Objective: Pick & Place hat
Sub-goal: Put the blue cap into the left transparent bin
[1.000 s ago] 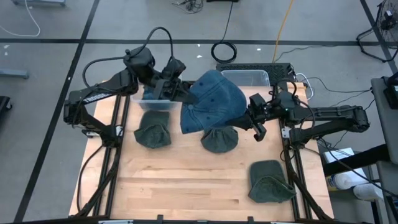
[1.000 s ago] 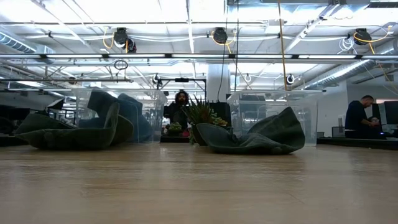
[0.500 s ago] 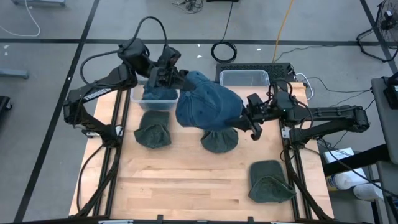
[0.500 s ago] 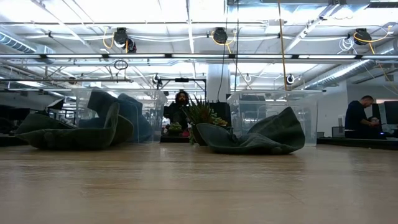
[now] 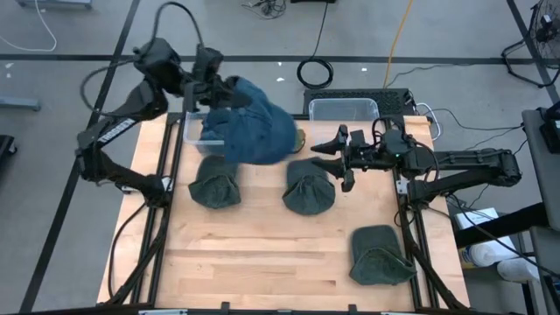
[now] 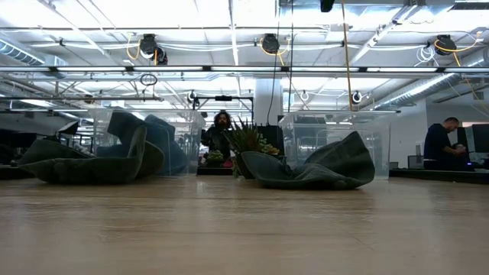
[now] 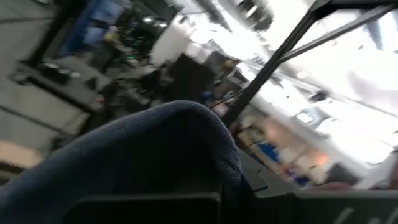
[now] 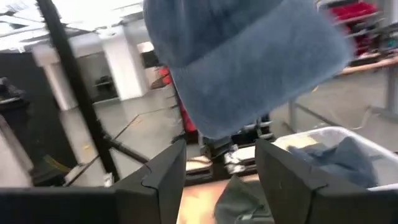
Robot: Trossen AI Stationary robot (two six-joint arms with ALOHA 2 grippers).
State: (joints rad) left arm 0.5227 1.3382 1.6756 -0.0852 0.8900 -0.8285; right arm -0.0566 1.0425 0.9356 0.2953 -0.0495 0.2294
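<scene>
My left gripper (image 5: 213,86) is shut on a blue denim hat (image 5: 252,124) and holds it high over the clear left bin (image 5: 194,140) at the table's far left. The hat fills the lower left of the left wrist view (image 7: 149,155). My right gripper (image 5: 327,157) is open and empty over the table's far middle, to the right of the hat. In the right wrist view its fingers (image 8: 158,180) stand apart (image 8: 219,158), with the hat (image 8: 249,56) farther off and above. My left gripper holds the blue hat by a bunched part at its far left edge (image 5: 226,91). The cloth rises in a fold just past the fingers (image 7: 193,130). The hat hangs toward the table's right and near side of the gripper, lifted clear of the table and the bin.
Three green hats lie on the table: far left (image 5: 214,189), middle (image 5: 308,194) and near right (image 5: 381,255). A second clear bin (image 5: 346,108) stands at the far right. The left bin holds blue cloth (image 6: 164,145). People show in the room behind.
My left gripper has risen and gone toward the table's far left corner with the blue hat. The hat has swung from over the middle green hat to over the left bin. The hat has come away from my right gripper, which stays at the far middle.
</scene>
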